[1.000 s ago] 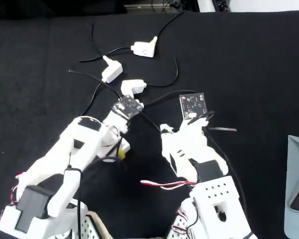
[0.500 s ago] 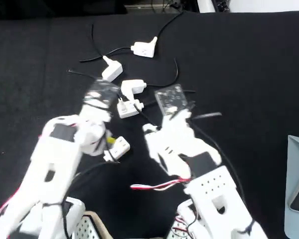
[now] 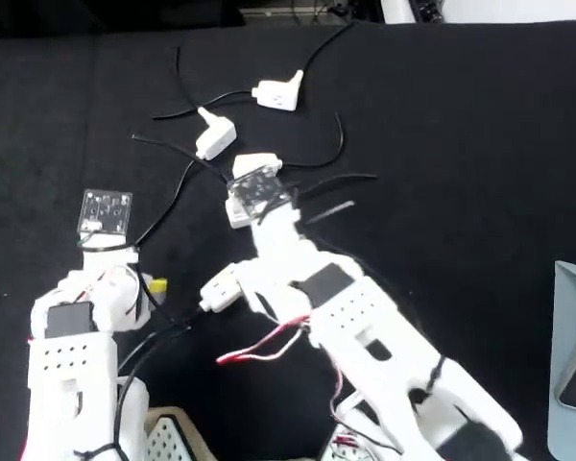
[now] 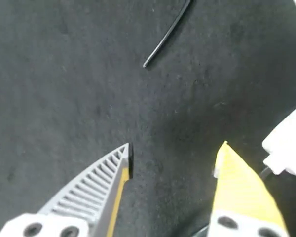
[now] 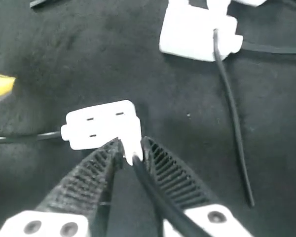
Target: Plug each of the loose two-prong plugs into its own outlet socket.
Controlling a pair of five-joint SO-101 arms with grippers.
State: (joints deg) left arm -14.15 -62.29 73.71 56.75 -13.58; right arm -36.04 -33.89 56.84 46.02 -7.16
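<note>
Black cloth [image 3: 480,144] covers the table, strewn with loose white plugs [image 3: 214,139] and black cords [image 3: 342,134]. The right gripper [image 5: 132,144] is clamped on a plug [image 5: 133,148] and its cord [image 5: 148,185], pressed against the corner of an outlet socket [image 5: 98,123], prongs hidden. The left gripper [image 4: 172,158] hangs with fingers [image 4: 106,170] apart over bare cloth, a white block [image 4: 288,140] cut off beside it.

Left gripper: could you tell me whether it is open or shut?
Open: the left gripper shows its fingers well apart, only black cloth between them.
</note>
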